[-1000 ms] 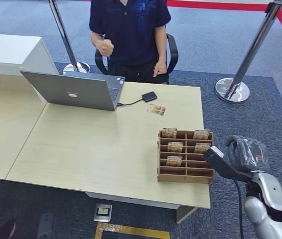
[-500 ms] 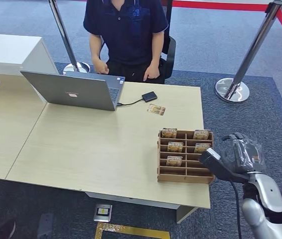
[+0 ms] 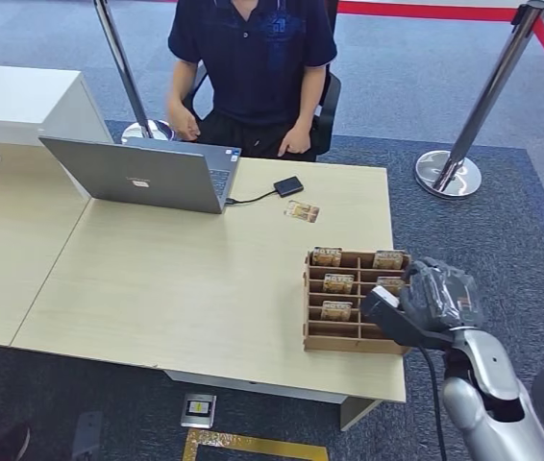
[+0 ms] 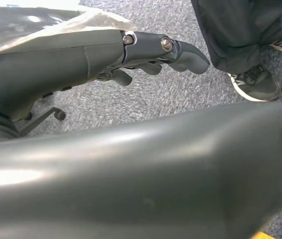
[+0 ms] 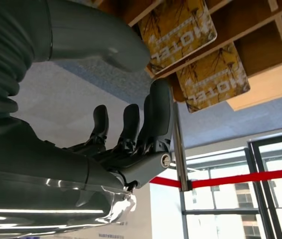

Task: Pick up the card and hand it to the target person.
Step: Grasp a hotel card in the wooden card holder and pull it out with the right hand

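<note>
1. Step in hand — the reach. The right robot hand (image 3: 439, 296) hangs over the right edge of the brown slotted tray (image 3: 314, 338), at the near right corner of the counter (image 3: 182, 279), and holds nothing.

2. In the right wrist view its thumb stands apart from the dark fingers (image 5: 132, 124), which are curled loosely; the hand is open enough to take a card, and two yellow hotel cards (image 5: 179, 30) sit in the slots close ahead of it.

3. The left robot hand (image 4: 162, 50) hangs low over the carpet, fingers loosely extended, with nothing in it.

4. The tray holds five cards standing in its slots: three in the left column, two in the right. The card nearest the hand is in the right column, second slot from the far end (image 3: 388, 283), partly hidden behind the fingers.

5. One more card (image 3: 302, 211) lies flat on the counter, far of the tray, beside a small black device (image 3: 287, 186).

6. Next move, as I judge it — lower the fingers onto a right-column card, pinch its upper edge and lift straight up, clear of the dividers.

7. Then carry it far and left to the seated person (image 3: 255, 67) beyond the counter's far edge, behind the laptop (image 3: 138, 173).
</note>
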You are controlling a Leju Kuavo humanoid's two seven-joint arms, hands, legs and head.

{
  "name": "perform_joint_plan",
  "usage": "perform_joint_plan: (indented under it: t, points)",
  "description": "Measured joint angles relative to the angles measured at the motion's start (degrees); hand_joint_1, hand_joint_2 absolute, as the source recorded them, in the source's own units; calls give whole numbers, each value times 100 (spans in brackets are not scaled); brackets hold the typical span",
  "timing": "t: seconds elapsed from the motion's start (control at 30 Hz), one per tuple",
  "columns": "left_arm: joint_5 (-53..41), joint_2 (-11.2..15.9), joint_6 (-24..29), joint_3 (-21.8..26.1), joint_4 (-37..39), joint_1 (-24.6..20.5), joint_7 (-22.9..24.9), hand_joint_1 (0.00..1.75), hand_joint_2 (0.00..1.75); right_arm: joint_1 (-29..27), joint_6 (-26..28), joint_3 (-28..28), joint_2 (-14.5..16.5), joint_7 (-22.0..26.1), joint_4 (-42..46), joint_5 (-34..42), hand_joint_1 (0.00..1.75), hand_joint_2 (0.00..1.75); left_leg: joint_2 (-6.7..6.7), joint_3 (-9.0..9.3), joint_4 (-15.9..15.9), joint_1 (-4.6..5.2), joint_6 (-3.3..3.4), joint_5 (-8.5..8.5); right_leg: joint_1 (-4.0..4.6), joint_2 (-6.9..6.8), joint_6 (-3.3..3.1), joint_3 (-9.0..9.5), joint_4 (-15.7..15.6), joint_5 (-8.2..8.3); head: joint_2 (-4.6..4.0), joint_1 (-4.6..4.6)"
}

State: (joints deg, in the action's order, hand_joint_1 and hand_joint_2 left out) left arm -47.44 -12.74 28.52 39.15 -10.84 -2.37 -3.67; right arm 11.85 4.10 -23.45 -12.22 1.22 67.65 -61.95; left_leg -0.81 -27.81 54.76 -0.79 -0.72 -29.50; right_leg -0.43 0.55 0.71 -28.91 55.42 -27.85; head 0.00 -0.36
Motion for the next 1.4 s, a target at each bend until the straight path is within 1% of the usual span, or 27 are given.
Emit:
perform_joint_plan:
  t: [0.13, 0.27, 0.57, 0.8, 1.1, 1.23, 1.4]
  points:
    - [-20, 0, 0, -1, 0, -1, 2, 0, 0, 44, 8, -51, 39, 2, -103, 21, 89, 175, 0, 0, 0, 0, 0, 0, 0, 0, 0, 0, 0, 0, 0, -1]
    - [-32, 0, 0, -2, 0, -1, 2, 0, 0, 88, 28, -82, 51, 11, -174, 40, 90, 175, 0, 0, 0, 0, 0, 0, 0, 0, 0, 0, 0, 0, 0, 0]
    - [-99, 0, -26, -2, 0, -3, 1, 0, 0, 117, 152, -114, 57, 13, -313, 102, 84, 175, 0, 0, 0, 0, 0, 0, 0, 0, 0, 0, 0, 0, 0, 0]
    - [-115, 0, -61, -2, 0, -6, 0, 0, 0, 150, 176, -144, 74, -14, -381, 94, 86, 175, 0, 0, 0, 0, 0, 0, 0, 0, 0, 0, 0, 0, 0, -1]
    - [-115, 0, -57, 0, 0, -25, 0, 0, 0, 448, 224, -192, 208, -20, -764, 22, 86, 175, 0, 0, 0, 0, 1, 3, 0, 0, 0, 0, 1, 1, 0, -1]
    - [-120, 0, -57, 0, 0, -26, 1, 0, 0, 549, 224, -219, 246, -20, -897, 21, 90, 175, 0, 0, 0, 0, 1, 3, 0, 0, 0, 0, 1, 1, 0, 0]
    - [-150, 0, -61, 0, 1, -30, 0, 0, 0, 660, 250, -242, 273, -15, -1080, 25, 89, 175, 0, 0, 0, 0, 1, 3, 0, 0, 0, 0, 0, 1, 0, -1]
